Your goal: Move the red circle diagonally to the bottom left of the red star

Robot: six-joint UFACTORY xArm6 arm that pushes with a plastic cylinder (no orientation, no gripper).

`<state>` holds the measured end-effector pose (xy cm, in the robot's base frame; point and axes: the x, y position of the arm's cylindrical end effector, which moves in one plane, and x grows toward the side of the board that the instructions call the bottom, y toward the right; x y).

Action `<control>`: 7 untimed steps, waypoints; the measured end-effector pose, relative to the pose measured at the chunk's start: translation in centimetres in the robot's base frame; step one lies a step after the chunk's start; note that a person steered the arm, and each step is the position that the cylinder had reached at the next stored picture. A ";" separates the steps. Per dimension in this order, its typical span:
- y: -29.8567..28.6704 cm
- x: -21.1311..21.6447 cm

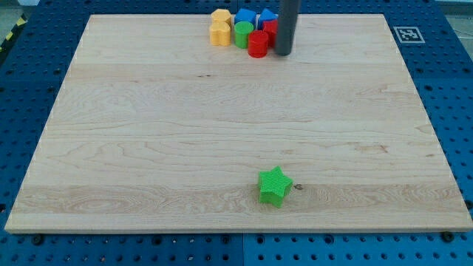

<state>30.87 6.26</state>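
Observation:
The red circle [258, 43] sits at the view's top centre, at the lower edge of a tight cluster of blocks. The red star [271, 29] lies just up and right of it, largely hidden behind my rod. My tip [284, 53] rests on the board just right of the red circle, touching or nearly touching the cluster's right side. The rod rises straight up out of view.
The cluster also holds two yellow blocks [219, 33] at its left, a green block [242, 33] in the middle and two blue blocks [246, 16] at the back. A green star [274, 185] lies alone near the board's bottom edge. The wooden board [148, 133] sits on a blue perforated table.

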 end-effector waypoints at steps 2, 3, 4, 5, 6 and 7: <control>-0.6 1.4; 0.7 0.4; -1.2 -1.1; -5.1 -1.7; -10.6 -0.9; -12.7 1.0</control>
<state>31.87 -6.44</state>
